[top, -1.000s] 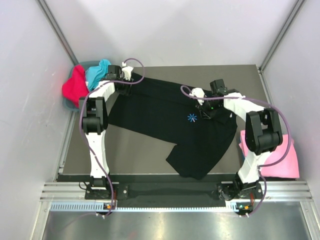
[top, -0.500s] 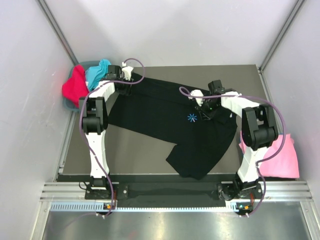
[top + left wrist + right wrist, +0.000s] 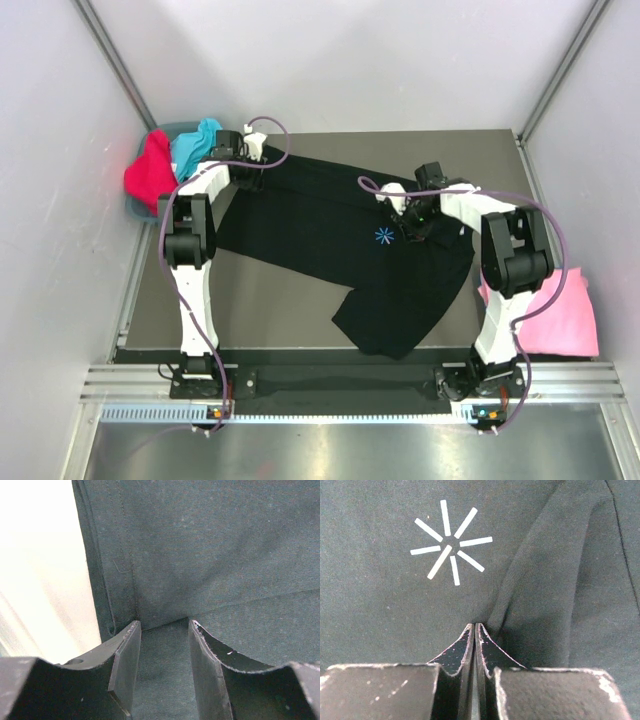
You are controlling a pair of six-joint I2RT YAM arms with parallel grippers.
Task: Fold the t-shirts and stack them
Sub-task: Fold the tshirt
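Tee (image 3: 385,605) touched by right end effector (image 3: 474,627).

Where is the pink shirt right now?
In the overhead view, the pink t-shirt lies at the near right corner of the table, partly hidden behind the right arm and to the right of the black t-shirt.

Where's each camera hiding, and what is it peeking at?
Top camera: high above and behind the arms, looking down at the table, the black t-shirt and both whole arms.
Left wrist camera: on the left wrist, looking along the parted left fingers at the shirt's stitched edge.
Right wrist camera: on the right wrist, looking past the shut right fingers, which rest next to a fold near the starburst logo.
Shared: top and right wrist views both show the logo.
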